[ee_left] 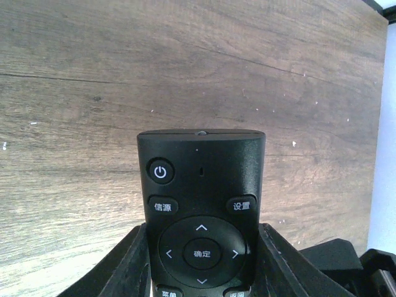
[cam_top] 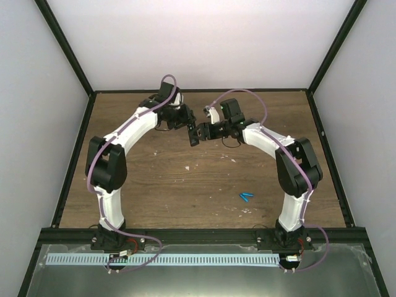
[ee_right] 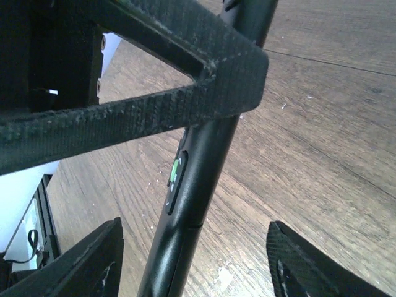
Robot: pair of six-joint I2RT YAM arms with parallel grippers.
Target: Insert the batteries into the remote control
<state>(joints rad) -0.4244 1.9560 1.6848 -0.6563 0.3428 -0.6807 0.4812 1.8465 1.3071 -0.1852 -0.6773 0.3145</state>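
Remote control (ee_left: 201,210) sits clamped in the left end effector (ee_left: 202,247) — its lower half is cut off in that wrist view. The right end effector (ee_right: 195,238) straddles it edge-on, fingers apart, not touching. The batteries (cam_top: 246,197) lie on the counter (cam_top: 161,185) close together, near the right arm — tiny blue specks from above.
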